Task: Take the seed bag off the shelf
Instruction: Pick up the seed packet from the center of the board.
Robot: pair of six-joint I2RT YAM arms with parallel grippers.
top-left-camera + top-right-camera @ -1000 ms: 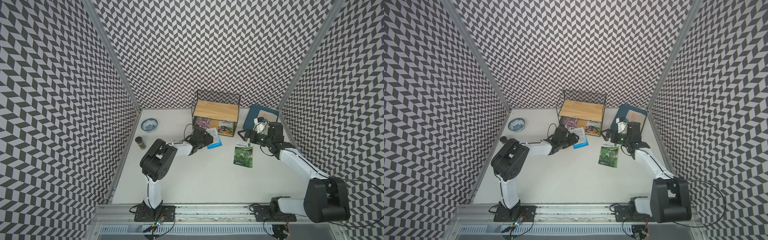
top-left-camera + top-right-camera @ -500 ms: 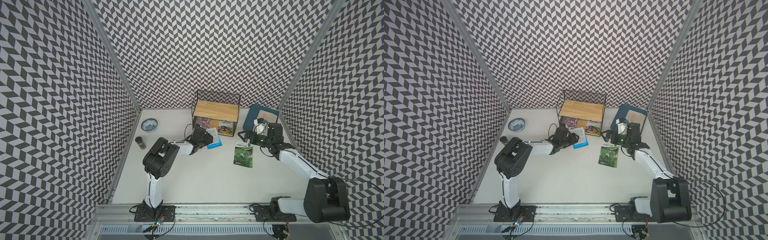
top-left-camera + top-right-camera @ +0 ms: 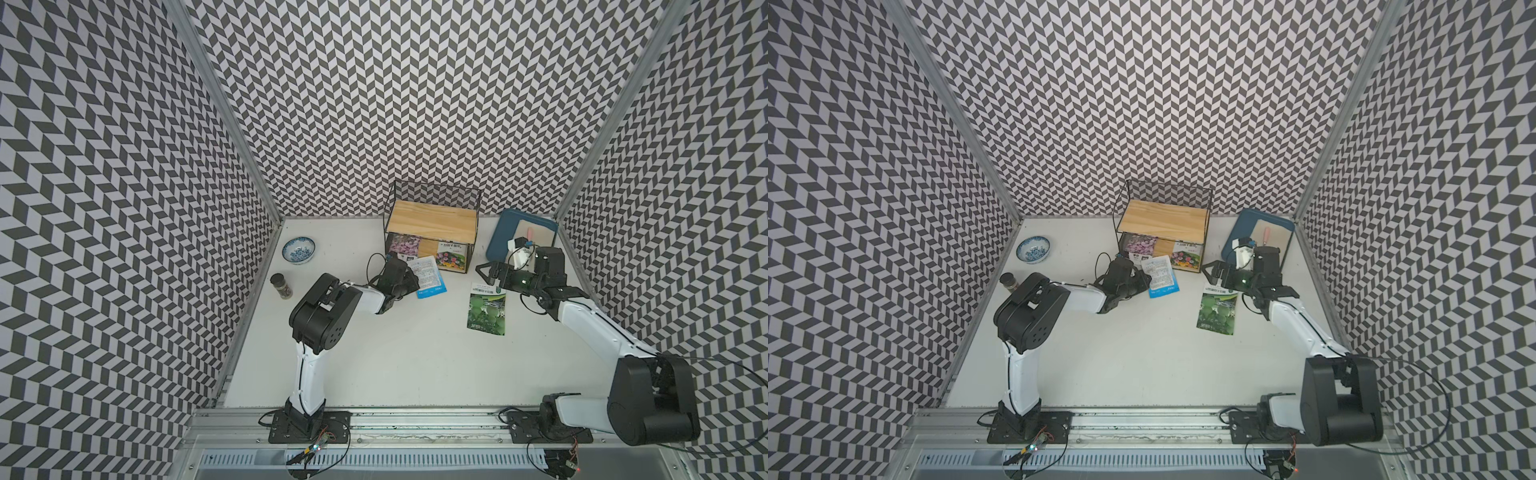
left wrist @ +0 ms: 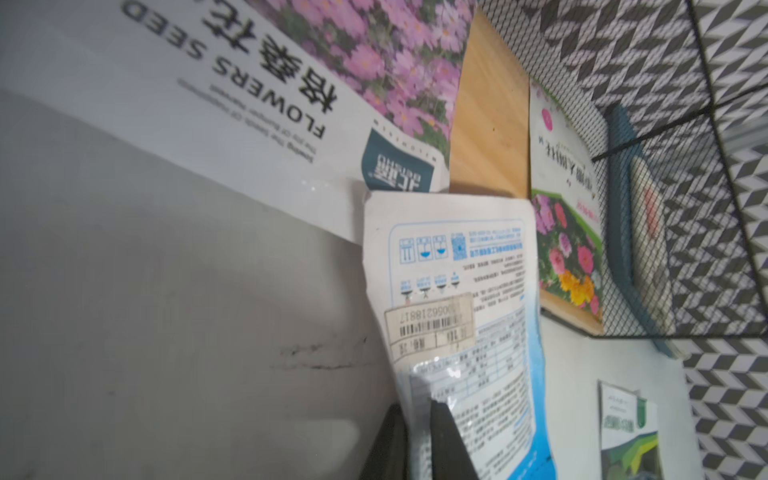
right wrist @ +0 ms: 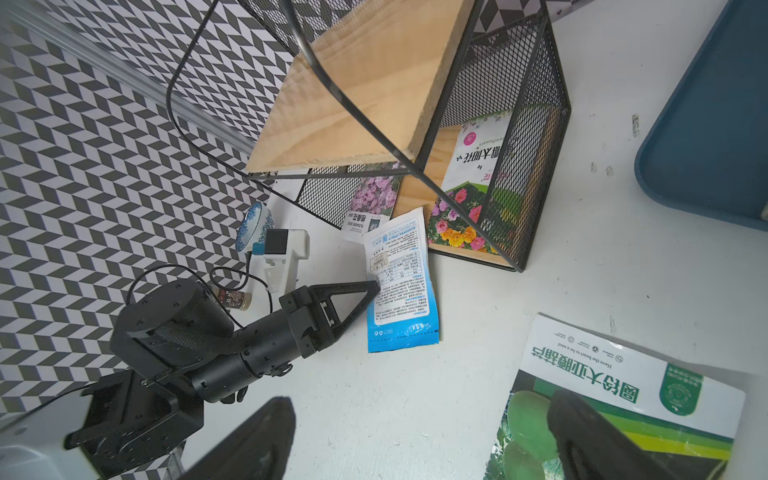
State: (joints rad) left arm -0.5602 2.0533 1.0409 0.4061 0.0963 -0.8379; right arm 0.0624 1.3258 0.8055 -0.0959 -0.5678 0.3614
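Blue seed bag (image 3: 428,277), pinched by left gripper (image 4: 415,411), is judged nearly clear of shelf (image 3: 434,220) at six o'clock; right gripper (image 5: 419,419) is spread.

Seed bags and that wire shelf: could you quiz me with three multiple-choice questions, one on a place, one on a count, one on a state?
1. Relative to the shelf, where is the green seed bag?
A. on its top board
B. on its lower board
C. off it, flat on the table

2. How many seed bags show in all?
A. two
B. four
C. six

3. The right gripper is:
A. wide open, holding nothing
B. shut on the green seed bag
C. shut on the shelf's wire

Answers:
1 C: it lies on the table in front of the shelf.
2 B: the pink-flower bag and the mixed-flower bag on the lower board, plus the blue-and-white bag and the green one on the table.
3 A: the right wrist view shows its jaws far apart.
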